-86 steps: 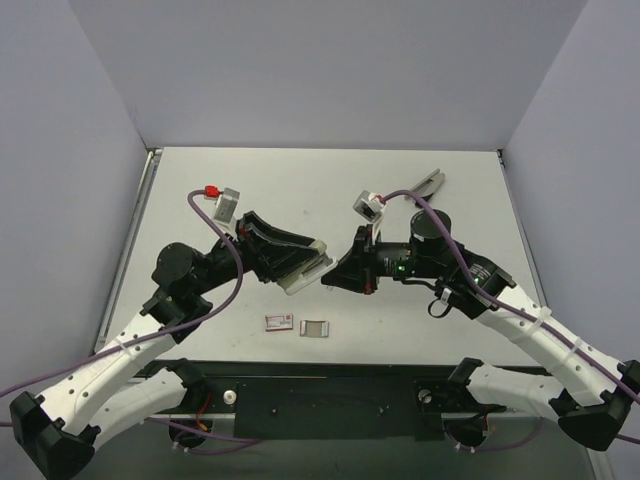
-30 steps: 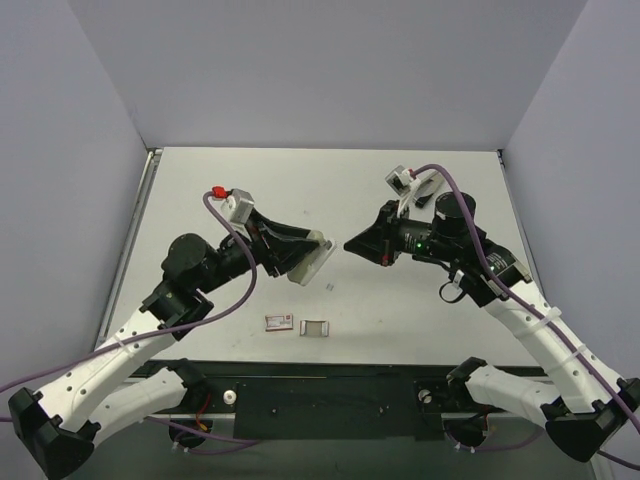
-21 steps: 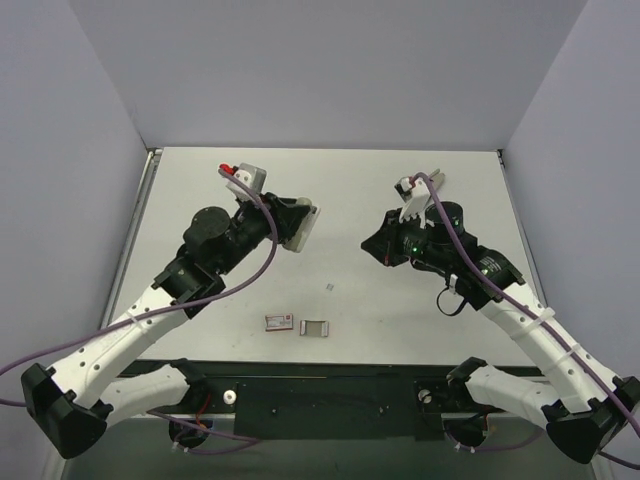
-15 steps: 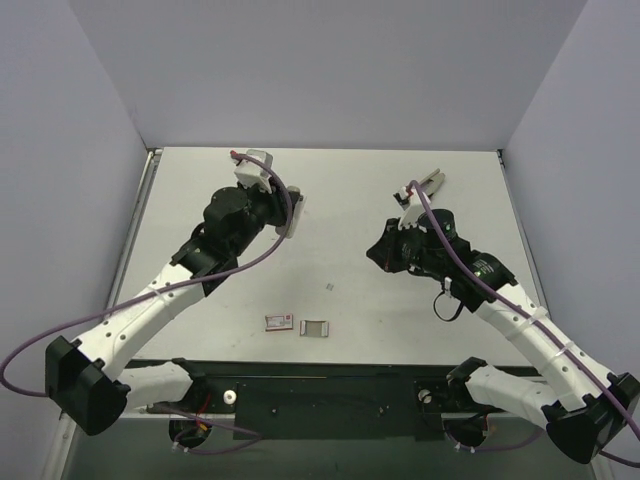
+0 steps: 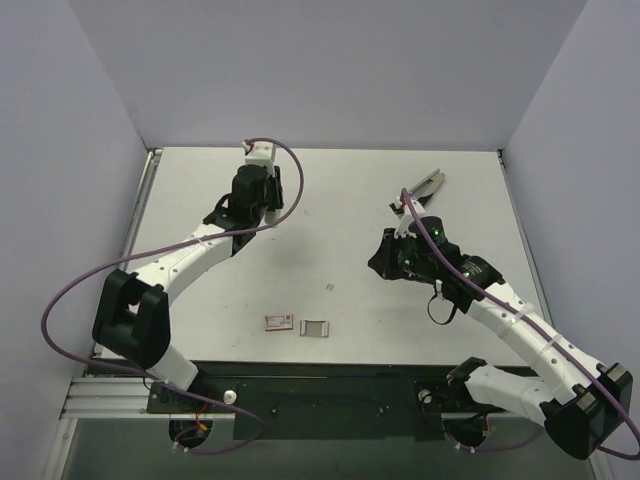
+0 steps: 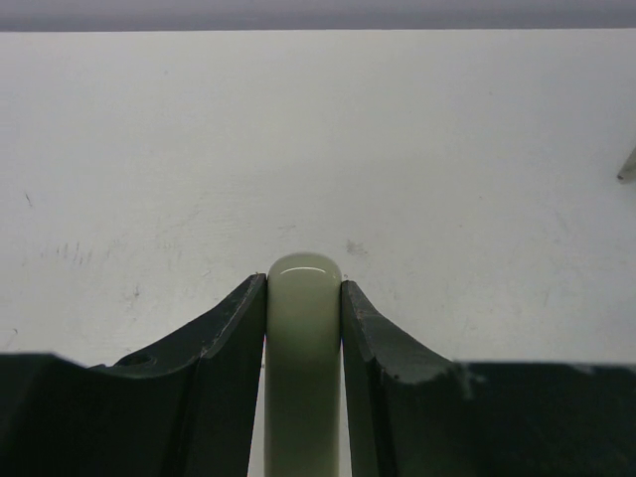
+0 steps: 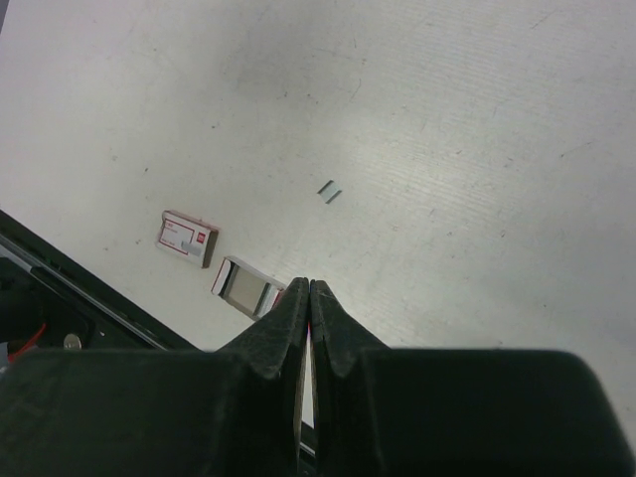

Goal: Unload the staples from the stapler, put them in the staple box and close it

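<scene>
The stapler (image 5: 426, 186), slim light grey metal, lies on the table at the back right, apart from both grippers. My left gripper (image 5: 276, 194) is at the back left, well above the table. In the left wrist view it (image 6: 303, 290) is shut on a pale beige-grey rounded bar (image 6: 303, 328). My right gripper (image 5: 380, 262) hangs over the table's middle right with its jaws pressed together (image 7: 309, 286). I cannot tell whether anything thin is between them. A short strip of staples (image 5: 330, 288) lies loose on the table and also shows in the right wrist view (image 7: 329, 191).
A red-and-white staple box (image 5: 278, 321) and an open box tray (image 5: 315, 327) lie near the front edge; both show in the right wrist view, the box (image 7: 189, 238) and the tray (image 7: 246, 284). A small grey tip (image 6: 628, 167) shows at the left wrist view's right edge.
My left arm has swung from the table's middle to the back left, carrying the bar. My right gripper has drawn back to the right and tilted down. The stapler has not moved.
</scene>
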You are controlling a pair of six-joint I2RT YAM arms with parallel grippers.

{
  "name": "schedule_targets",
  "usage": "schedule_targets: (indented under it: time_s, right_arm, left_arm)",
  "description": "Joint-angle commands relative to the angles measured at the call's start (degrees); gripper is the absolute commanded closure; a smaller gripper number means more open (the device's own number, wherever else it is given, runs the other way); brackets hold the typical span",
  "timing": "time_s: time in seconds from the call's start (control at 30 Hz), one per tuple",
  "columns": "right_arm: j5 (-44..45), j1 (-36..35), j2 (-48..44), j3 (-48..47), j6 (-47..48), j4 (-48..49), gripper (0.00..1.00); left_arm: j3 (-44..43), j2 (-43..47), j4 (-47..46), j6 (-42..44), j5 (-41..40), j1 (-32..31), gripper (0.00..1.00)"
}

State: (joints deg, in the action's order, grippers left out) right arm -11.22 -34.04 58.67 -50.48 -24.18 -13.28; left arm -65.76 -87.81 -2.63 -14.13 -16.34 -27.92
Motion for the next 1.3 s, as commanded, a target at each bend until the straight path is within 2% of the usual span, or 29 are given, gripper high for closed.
schedule_targets:
  time_s: [0.0, 0.23, 0.43, 0.57, 0.97, 1.03, 1.07, 1.17, 1.2, 1.27]
  right_arm:
    - [1.6, 0.4, 1.5, 0.6, 0.3, 2.2, 1.00]
    - [1.5, 0.6, 3.9, 1.1, 0.4, 3.4, 1.00]
    - [0.5, 0.9, 6.4, 2.0, 0.2, 4.4, 1.00]
    - [-0.3, 1.3, 7.5, 2.3, 0.0, 4.7, 1.00]
    - [-1.6, 1.3, 7.1, 1.5, -1.0, 4.2, 1.00]
    - [-1.1, 1.4, 6.6, 1.3, -1.2, 3.9, 0.98]
    - [-0.7, 1.4, 6.5, 1.1, -1.5, 3.4, 0.92]
    - [-0.1, 1.4, 5.7, 0.3, -1.6, 2.3, 0.80]
    - [0.1, 1.3, 5.5, -0.3, -1.6, 2.0, 0.73]
    - [0.4, 1.3, 5.2, -1.5, -1.6, 1.0, 0.65]
  left_arm:
    - [-5.2, -5.3, -4.6, 2.1, -1.9, 1.9, 1.00]
    - [-9.8, -16.5, -3.3, 0.3, -1.3, 4.7, 1.00]
    - [-18.3, -30.5, 7.1, -4.3, 1.1, 6.7, 1.00]
    - [-20.5, -38.2, 11.9, -8.3, 2.5, 6.7, 1.00]
    - [-21.5, -38.6, 15.8, -10.5, 4.7, 7.0, 1.00]
    - [-21.3, -38.1, 15.9, -10.6, 5.2, 7.0, 0.91]
    - [-21.1, -37.9, 15.9, -10.6, 5.3, 7.1, 0.82]
    - [-20.1, -36.3, 15.3, -10.5, 5.5, 7.0, 0.73]
    - [-19.8, -35.9, 15.3, -10.4, 5.5, 7.0, 0.65]
    - [-19.7, -35.1, 15.3, -9.7, 5.7, 7.0, 0.57]
